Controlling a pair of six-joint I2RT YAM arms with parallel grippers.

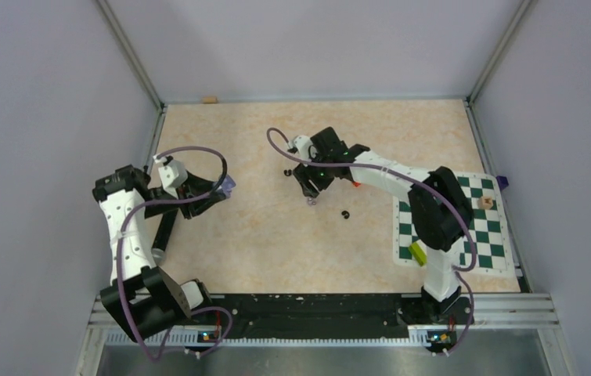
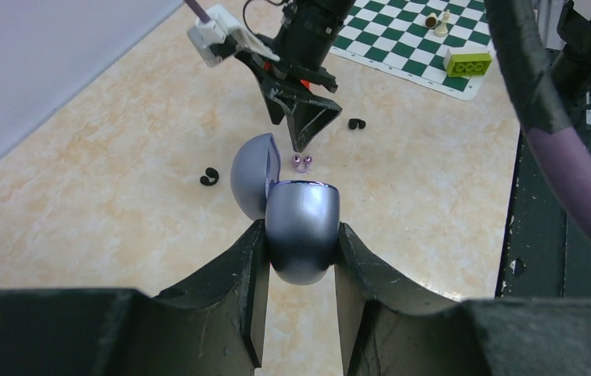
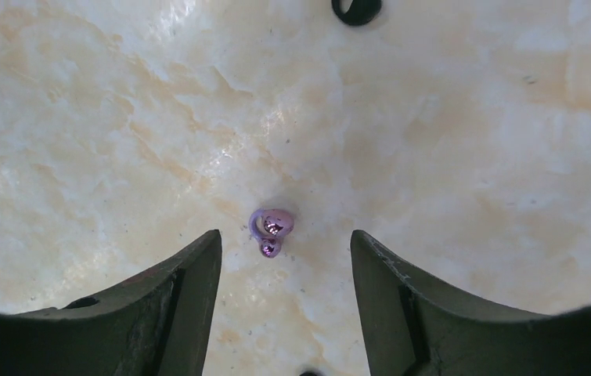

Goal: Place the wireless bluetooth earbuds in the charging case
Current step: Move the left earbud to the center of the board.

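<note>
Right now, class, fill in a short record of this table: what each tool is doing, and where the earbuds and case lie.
Left tool: shut on charging case, lid open
Right tool: open, above purple earbud, not touching
Purple earbud: lying on table
Black earbuds: loose on table, apart
Inside case: cannot tell
</note>
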